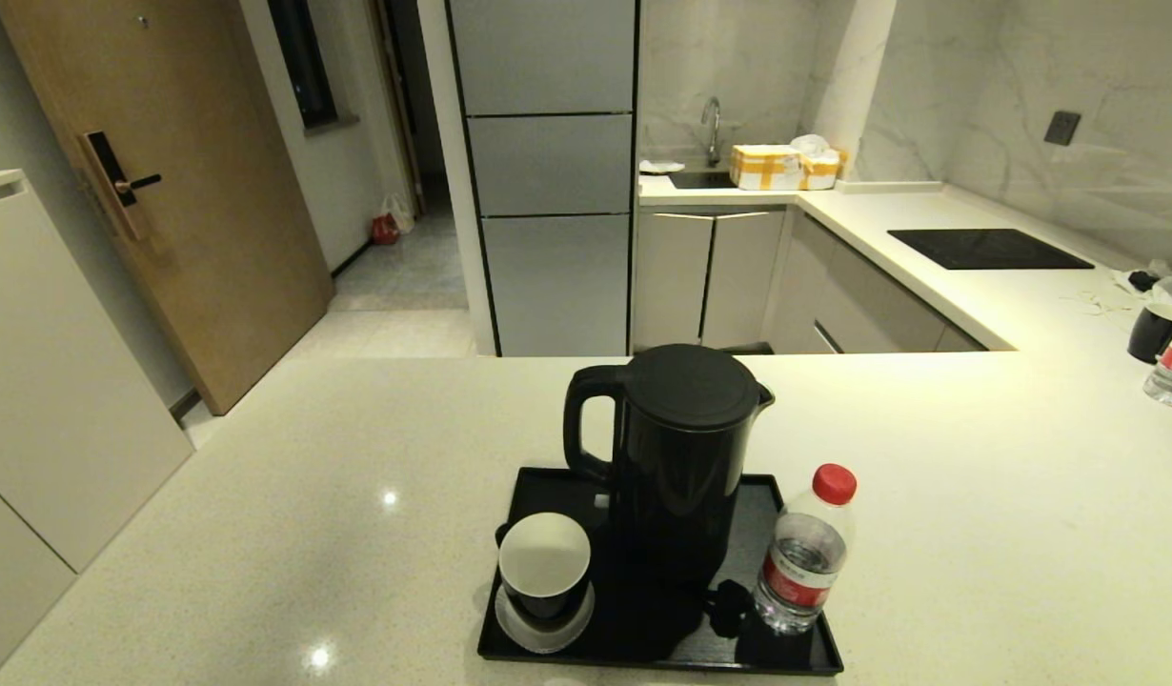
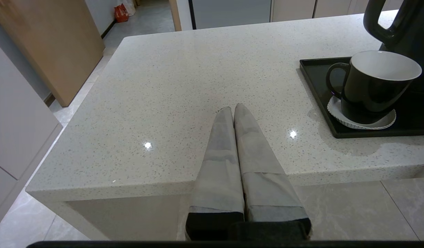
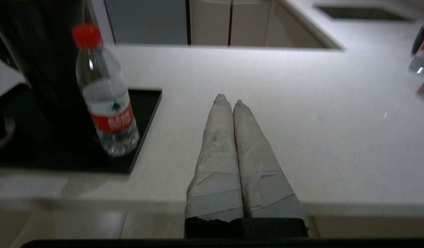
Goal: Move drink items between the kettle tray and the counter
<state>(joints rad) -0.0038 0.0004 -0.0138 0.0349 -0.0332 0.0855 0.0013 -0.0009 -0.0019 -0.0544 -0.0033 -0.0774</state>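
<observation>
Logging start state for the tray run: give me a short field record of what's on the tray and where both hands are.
tray: black, on the cream counter, near the front edge
kettle: upright on the tray, lid on, handle toward the robot's left
cup: on a white saucer, tray's front left corner
water bottle: upright, red cap, tray's front right corner
left hand: shut, empty, at the counter's front edge left of the tray
right hand: shut, empty, at the front edge right of the tray
</observation>
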